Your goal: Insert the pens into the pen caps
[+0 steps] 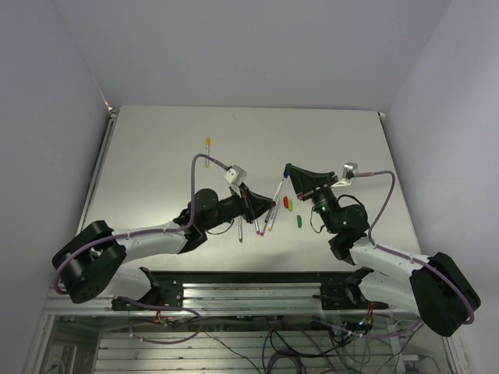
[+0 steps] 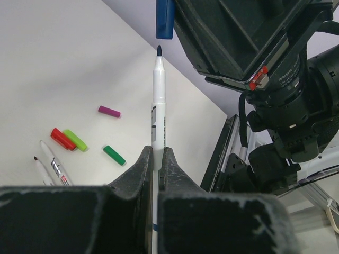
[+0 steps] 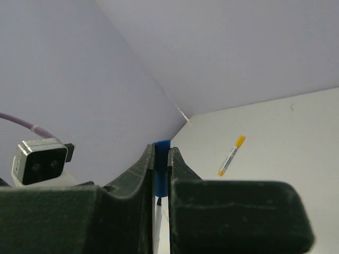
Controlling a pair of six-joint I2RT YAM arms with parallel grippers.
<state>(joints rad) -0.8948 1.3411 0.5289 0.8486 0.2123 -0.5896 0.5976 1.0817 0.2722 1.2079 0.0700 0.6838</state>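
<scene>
My left gripper is shut on a grey-white pen with a dark tip and holds it off the table, pointing at my right gripper. The right gripper is shut on a dark blue cap. The pen's tip sits just short of the cap's mouth, in line with it. Magenta, red, yellow-green and green caps lie on the table. Uncapped pens lie below the left gripper, two of them in the left wrist view.
A pen with a yellow cap on it lies apart at the far side of the white table. The right arm's body is close behind the cap. Grey walls enclose the table's back and sides.
</scene>
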